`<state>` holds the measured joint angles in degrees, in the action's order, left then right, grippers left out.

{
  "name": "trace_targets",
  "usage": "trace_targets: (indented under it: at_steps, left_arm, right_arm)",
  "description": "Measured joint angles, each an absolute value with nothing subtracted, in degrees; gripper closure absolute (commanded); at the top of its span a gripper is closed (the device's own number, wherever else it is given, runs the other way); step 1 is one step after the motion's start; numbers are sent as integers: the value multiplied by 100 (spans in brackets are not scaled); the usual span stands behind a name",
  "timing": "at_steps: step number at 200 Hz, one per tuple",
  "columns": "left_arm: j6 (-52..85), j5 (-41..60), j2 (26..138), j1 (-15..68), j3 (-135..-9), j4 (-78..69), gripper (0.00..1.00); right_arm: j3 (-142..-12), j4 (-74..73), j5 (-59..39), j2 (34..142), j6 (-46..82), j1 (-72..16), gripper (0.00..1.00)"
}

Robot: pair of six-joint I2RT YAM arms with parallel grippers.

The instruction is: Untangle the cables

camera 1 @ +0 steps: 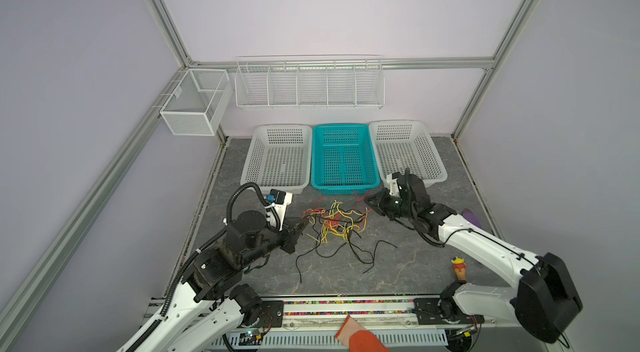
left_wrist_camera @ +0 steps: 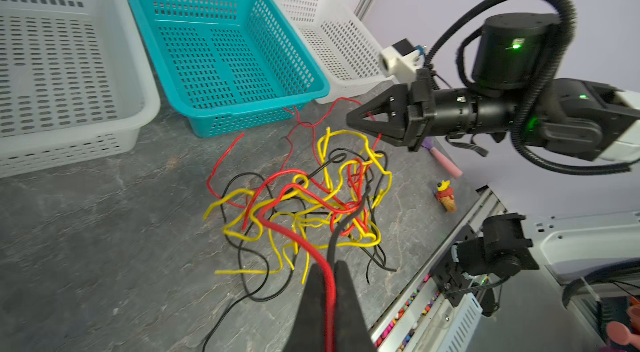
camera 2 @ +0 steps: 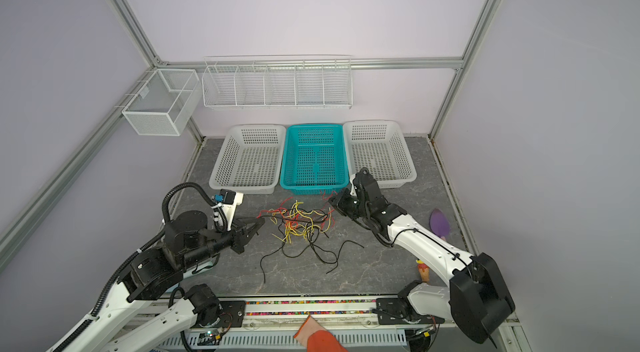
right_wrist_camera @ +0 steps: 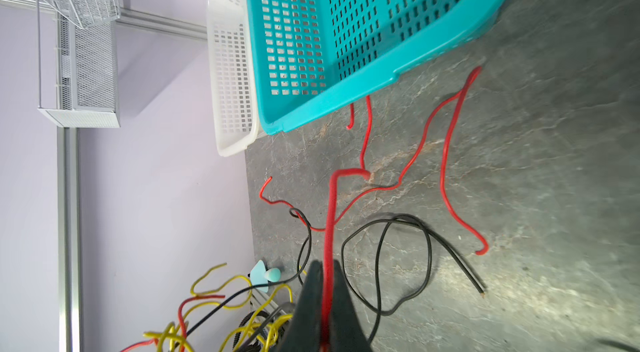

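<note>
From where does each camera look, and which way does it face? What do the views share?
Both top views: high at the front, looking down at the cables; left gripper and right gripper show.
Left wrist: behind the left gripper, shut on a red cable, facing the right gripper.
Right wrist: behind the right gripper, shut on a red cable, facing the teal basket.
Shared: cables and teal basket in all.

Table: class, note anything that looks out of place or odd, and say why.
The cables lie in a knotted heap before the teal basket. A small toy and a purple object on the right look like strays.
</note>
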<state>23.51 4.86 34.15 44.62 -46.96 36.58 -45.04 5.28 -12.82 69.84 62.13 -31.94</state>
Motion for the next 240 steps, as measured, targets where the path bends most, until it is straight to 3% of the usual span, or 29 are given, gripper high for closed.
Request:
trace_targets:
  at_steps: [58,100,158,187,211,240]
  left_arm:
    - [2281,121,3811,4075,-4816,3953,100]
    - [2285,572,4160,3308,-4816,3951,100]
    - [2285,1017,4493,3105,-4816,3894,100]
    - [2287,1398,4807,3063,-4816,3798,100]
    - [2327,1671,4880,3017,-4816,3677,63]
    - [2390,1931,4727,2965,-4816,3481,44]
  right_arm:
    - [-4613,1728,-707,5854,5319,-3057,94]
    - [-4950,2377,-593,5415,4593,-3046,94]
    - [-5551,3256,34,4615,3719,-3046,94]
    - [-5660,3332,-143,4563,3334,-3037,93]
    - [-5658,3326,-569,4731,3138,-3017,94]
    - [-5655,3273,-1000,4788,2954,-2998,94]
